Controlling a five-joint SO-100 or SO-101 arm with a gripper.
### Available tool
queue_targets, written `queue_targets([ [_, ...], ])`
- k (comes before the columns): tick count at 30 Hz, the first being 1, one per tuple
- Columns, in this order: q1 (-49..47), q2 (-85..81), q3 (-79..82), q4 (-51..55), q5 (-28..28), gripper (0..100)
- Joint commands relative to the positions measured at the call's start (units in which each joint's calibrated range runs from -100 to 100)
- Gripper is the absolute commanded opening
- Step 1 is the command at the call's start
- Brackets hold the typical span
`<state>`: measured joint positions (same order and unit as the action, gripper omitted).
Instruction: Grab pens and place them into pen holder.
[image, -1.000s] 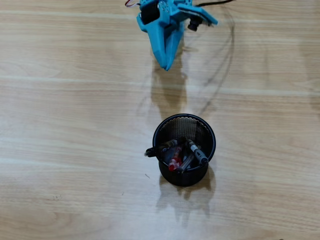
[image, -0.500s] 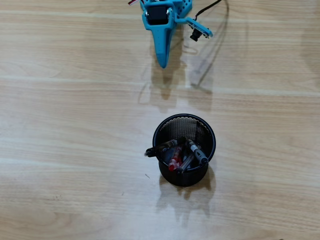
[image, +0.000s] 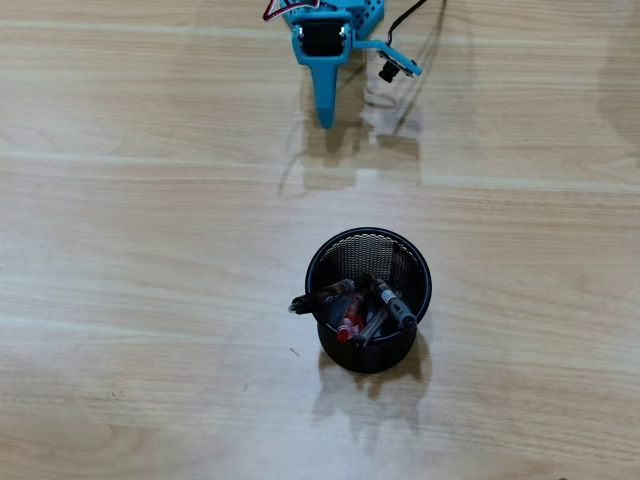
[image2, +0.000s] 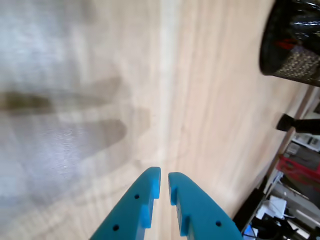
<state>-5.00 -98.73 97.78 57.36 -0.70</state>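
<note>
Overhead and wrist views of a pen-sorting task near its apparent end. The blue hand (image: 325, 122) sits at the top of the overhead view, well apart from the pen holder (image: 368, 262), a round black wire-mesh cup standing upright on the wooden worktop (image: 150, 300). In the wrist view the hand (image2: 164, 186) has its two fingertips drawn nearly together with only a thin slit between them and nothing held. The holder (image2: 295, 42) appears at the upper right corner of that view.

All visible pens lie inside the holder, leaning against its lower rim in the overhead view: a red pen (image: 349, 324) with a clear barrel near the middle, a black pen (image: 322, 297) whose end overhangs the rim at the left, and a dark-tipped pen (image: 395, 306) at the right. A further clear barrel seems to lie between them, though the cluster is too tangled to count surely. No pen remains loose on the worktop in either view, so the task is judged complete or nearly so.

Handling, as a judgement: such pens are light, stiff and smooth-barrelled, prone to roll or slip. A hold across mid-barrel would suit best. The mesh cup is light and could tip if knocked.
</note>
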Motion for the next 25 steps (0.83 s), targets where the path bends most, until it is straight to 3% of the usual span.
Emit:
queue_targets([
  [1, -0.3, -0.8, -0.9, 1.3, 0.2, 3],
  [25, 0.6, -0.8, -0.8, 1.3, -0.1, 3],
])
